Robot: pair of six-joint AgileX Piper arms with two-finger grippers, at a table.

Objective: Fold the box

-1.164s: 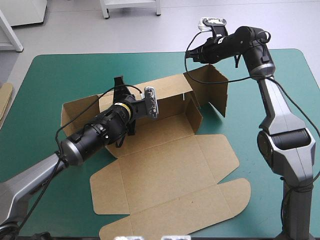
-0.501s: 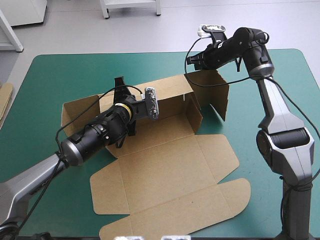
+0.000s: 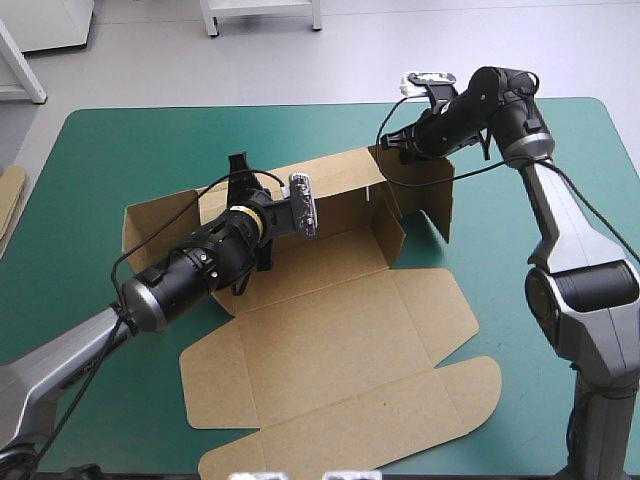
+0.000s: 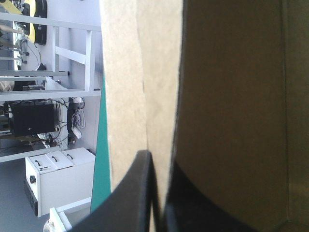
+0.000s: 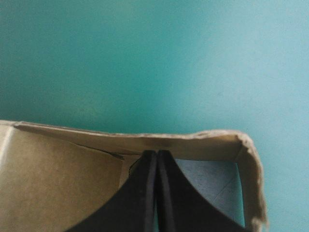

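- The box (image 3: 330,255) is sitting mid-tabletop (image 3: 110,150), half formed, with its back wall (image 3: 335,180) standing and its lid (image 3: 330,345) lying flat on the near side.
- The left pincer (image 3: 238,168) is pinching the back wall's top edge, the board sandwiched between its fingers.
- The right pincer (image 3: 392,140) is pressing its fingers together, holding nothing, its tip touching the upper edge of the end flap (image 3: 425,190) at the box's right.
- I'm judging the board to be light and stiff, springing back at its creases and sliding easily.
- Gripping flap edges close to the scored folds is looking safest; squeezing mid-panel is risking a dent.
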